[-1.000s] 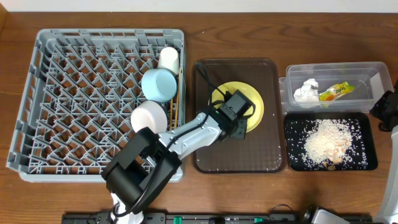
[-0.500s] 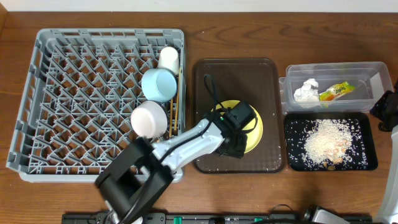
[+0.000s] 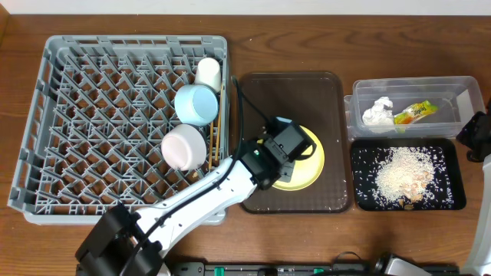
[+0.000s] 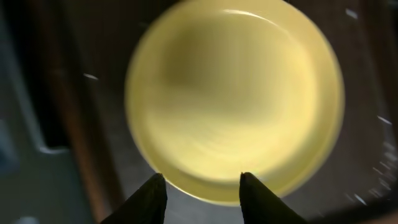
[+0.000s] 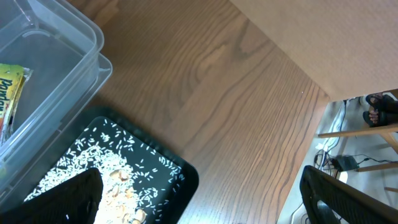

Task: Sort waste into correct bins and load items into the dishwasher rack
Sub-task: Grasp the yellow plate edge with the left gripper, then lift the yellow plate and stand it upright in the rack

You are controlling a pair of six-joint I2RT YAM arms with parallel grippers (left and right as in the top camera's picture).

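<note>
The yellow plate [image 3: 308, 164] lies flat on the brown serving tray [image 3: 261, 96], toward its front. My left gripper [image 3: 281, 148] hangs over the plate's left part. In the left wrist view the plate [image 4: 236, 106] is blurred; my left gripper [image 4: 202, 182] stands partly open, its tips over the near rim and nothing between them. The dishwasher rack [image 3: 34, 115] holds a white cup [image 3: 207, 73], a light blue bowl [image 3: 194, 105], a white bowl [image 3: 182, 147] and chopsticks [image 3: 219, 130]. My right gripper [image 5: 205, 205] is wide open over bare table.
The clear tub [image 3: 460, 88] holds a crumpled napkin [image 3: 377, 113] and a green-and-yellow wrapper [image 3: 414, 113]. In front of it the black tray [image 3: 360, 192] carries rice scraps [image 3: 403, 175]. The right arm [image 3: 477, 134] stands at the table's right edge.
The yellow plate has slid from the tray's middle toward its front, with my left gripper moving over it. The left arm has swung lower. The right arm has not moved.
</note>
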